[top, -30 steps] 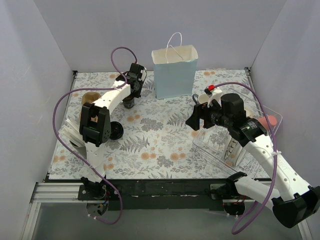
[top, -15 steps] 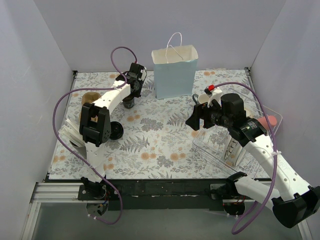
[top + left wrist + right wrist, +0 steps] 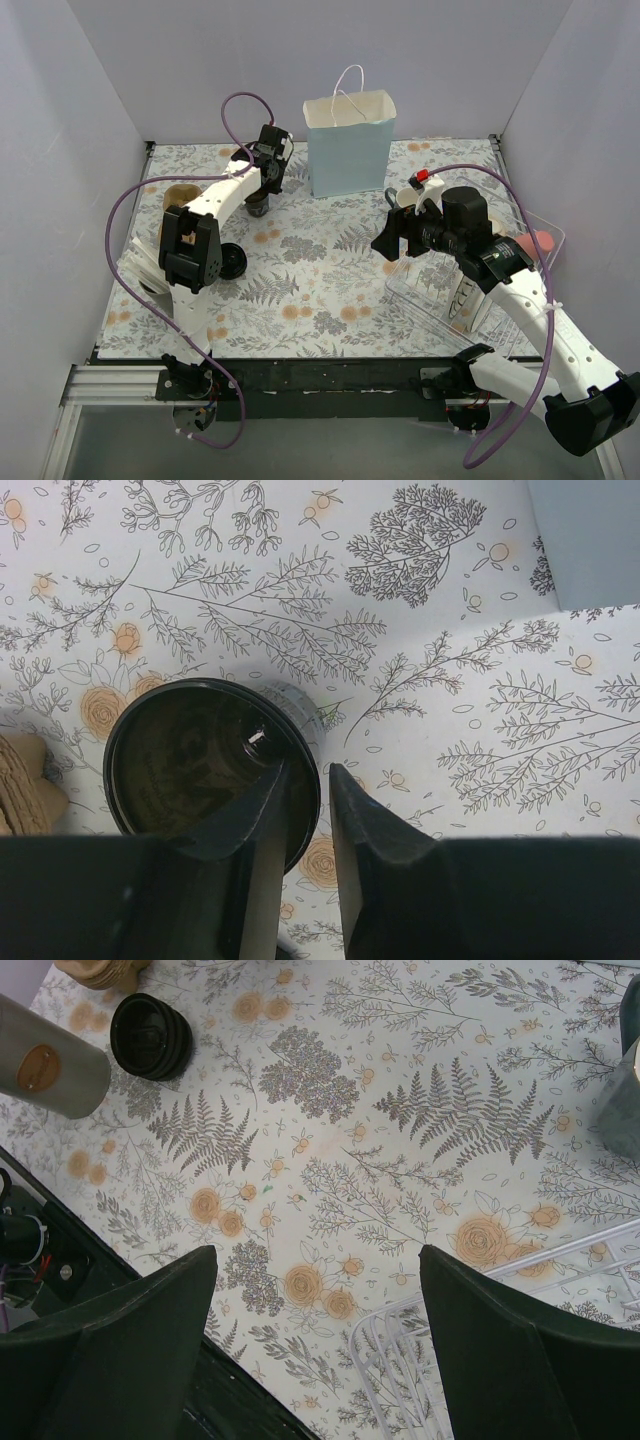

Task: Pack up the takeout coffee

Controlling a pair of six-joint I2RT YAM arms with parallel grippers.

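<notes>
The takeout coffee [image 3: 258,207] is a small dark cup with a black rim, standing on the flowered cloth left of the light-blue paper bag [image 3: 350,148]. My left gripper [image 3: 263,193] points down on it. In the left wrist view the cup [image 3: 195,765] fills the lower left; my gripper [image 3: 305,780] has one finger over the cup's top and the other outside, closed narrowly on its right rim. The bag's corner [image 3: 590,540] shows at the upper right. My right gripper [image 3: 386,245] hangs open and empty above the cloth [image 3: 315,1255].
A round black lid-like piece [image 3: 232,262] [image 3: 150,1022] lies by the left arm. A tall grey cup [image 3: 50,1060] and a brown item [image 3: 180,195] are on the left. A clear wire rack [image 3: 470,290] [image 3: 470,1360] and a grey mug [image 3: 405,200] are at right.
</notes>
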